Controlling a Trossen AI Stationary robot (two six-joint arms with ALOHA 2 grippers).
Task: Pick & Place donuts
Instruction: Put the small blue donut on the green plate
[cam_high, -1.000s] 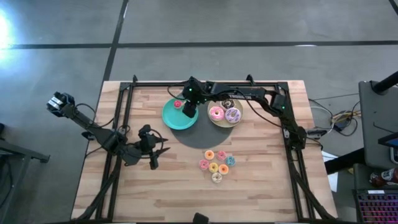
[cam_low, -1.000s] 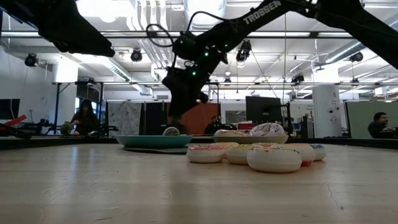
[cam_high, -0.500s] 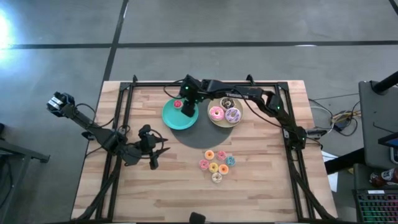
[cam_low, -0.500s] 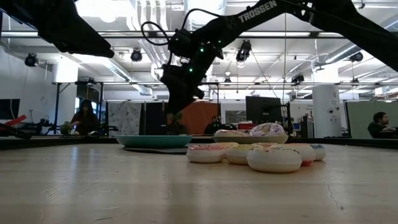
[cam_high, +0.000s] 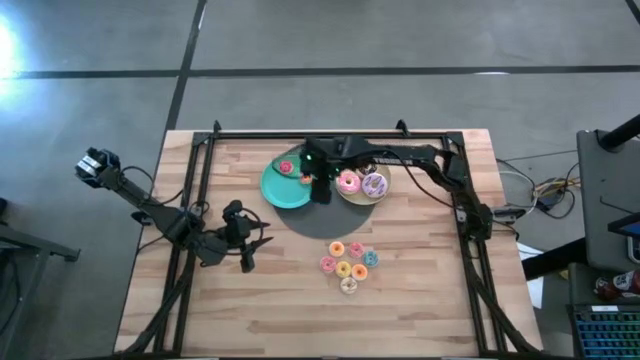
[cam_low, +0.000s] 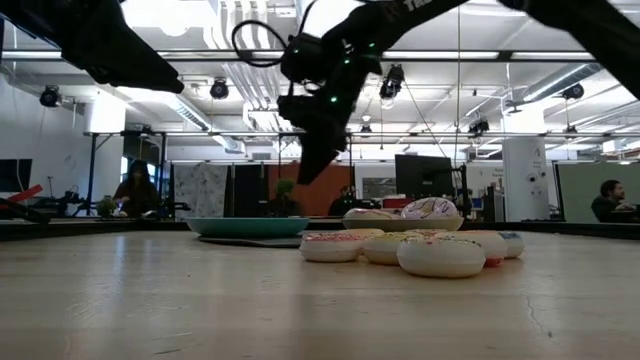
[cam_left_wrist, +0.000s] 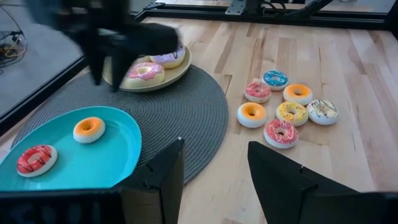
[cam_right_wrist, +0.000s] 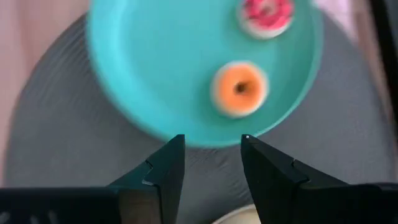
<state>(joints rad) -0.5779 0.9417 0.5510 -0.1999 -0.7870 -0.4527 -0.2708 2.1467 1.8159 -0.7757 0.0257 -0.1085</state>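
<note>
The right gripper (cam_high: 320, 188) hangs in the air over the dark round mat (cam_high: 318, 215), just at the right edge of the teal plate (cam_high: 275, 190). Its two fingers (cam_right_wrist: 163, 168) stand apart and nothing is between them.

Two tiny donuts lie on the teal plate: a red donut (cam_left_wrist: 37, 158) and an orange donut (cam_left_wrist: 89, 129). They lie near each other but do not touch.

The beige plate (cam_left_wrist: 163, 78) sits just to the right of the teal plate, also on the mat. It holds a pink donut (cam_high: 348, 182) and a lilac-white donut (cam_high: 374, 184), side by side.

Nearer on the wooden bench (cam_high: 420, 290), seven tiny donuts (cam_high: 348, 264) lie close in a small bunch. There are pink, orange, yellow, blue and white ones.

The left gripper (cam_high: 247, 240) waits at the near left part of the bench, well apart from the plates. Its fingers (cam_left_wrist: 158, 171) are apart and hold nothing.

In the low view, a person (cam_low: 609, 200) sits far back in the room on the right, and another person (cam_low: 130, 190) is far back on the left.
</note>
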